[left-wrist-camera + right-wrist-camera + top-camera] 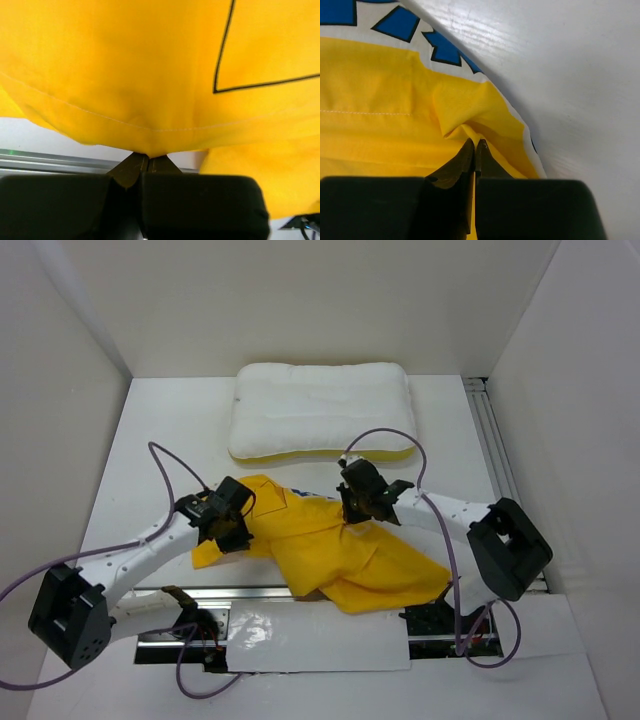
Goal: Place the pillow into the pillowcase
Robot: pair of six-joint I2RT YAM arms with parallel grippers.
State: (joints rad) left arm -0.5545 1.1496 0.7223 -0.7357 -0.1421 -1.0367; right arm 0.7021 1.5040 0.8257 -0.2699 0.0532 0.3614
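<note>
Puffy white pillow (322, 410) occupying far centre of table (170, 410), bare tabletop passable to either side of it, crumpled yellow pillowcase (330, 545) filling the near middle, narrow gap between the two, enclosure walls (60, 390) close on both sides, aluminium rail (492, 440) along right edge, purple cables (383, 431) looping overhead.

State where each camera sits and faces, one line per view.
Top external: above and behind the bases, looking down at the puffy white pillow, yellow fabric pillowcase and both arms.
Left wrist: on the left gripper, facing yellow fabric pinched in its shut jaws.
Right wrist: on the right gripper, jaws pinching fabric near blue print.
Shared: all show the pillowcase.
</note>
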